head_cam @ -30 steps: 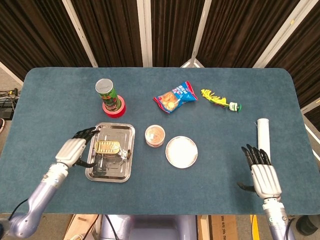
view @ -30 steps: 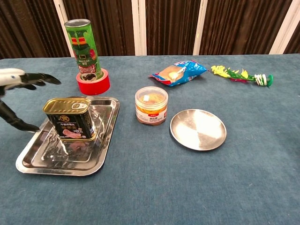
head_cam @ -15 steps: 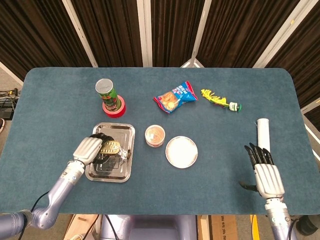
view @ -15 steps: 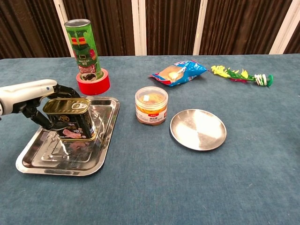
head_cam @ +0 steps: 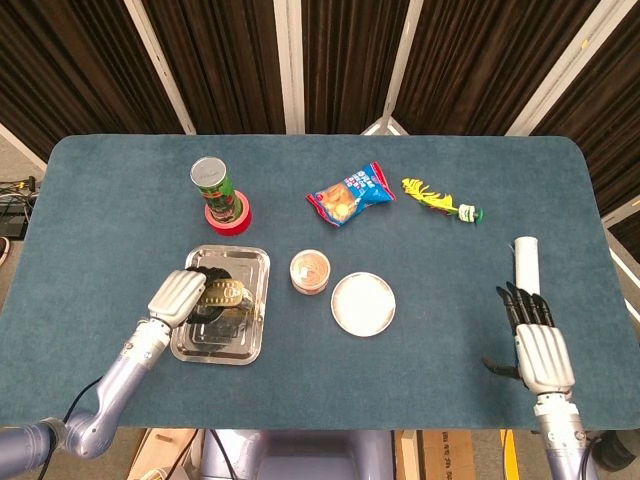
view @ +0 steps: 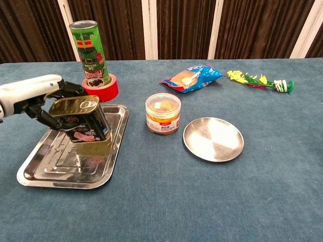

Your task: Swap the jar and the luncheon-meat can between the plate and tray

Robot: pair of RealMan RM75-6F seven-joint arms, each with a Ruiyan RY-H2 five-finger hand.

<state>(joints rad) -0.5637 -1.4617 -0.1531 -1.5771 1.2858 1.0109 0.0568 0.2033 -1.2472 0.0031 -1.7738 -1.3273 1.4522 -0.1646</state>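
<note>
jar (view: pixel 163 113) — between tray (view: pixel 40 174) and plate (view: pixel 213 139)

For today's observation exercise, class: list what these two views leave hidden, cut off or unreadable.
1. Right hand: absent from the chest view; seen only from above in the head view.
2. Left hand: its forearm is cut by the chest view's left edge.
3. Luncheon-meat can: partly covered by that hand in the head view.
4. Snack bag: print too small to read.

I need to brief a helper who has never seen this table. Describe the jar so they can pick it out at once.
Find the round metal plate near the table's middle. Beside it, toward the tray, the jar stands on the cloth. It is short, clear plastic with orange contents, unlike the tall green canister behind.
</note>
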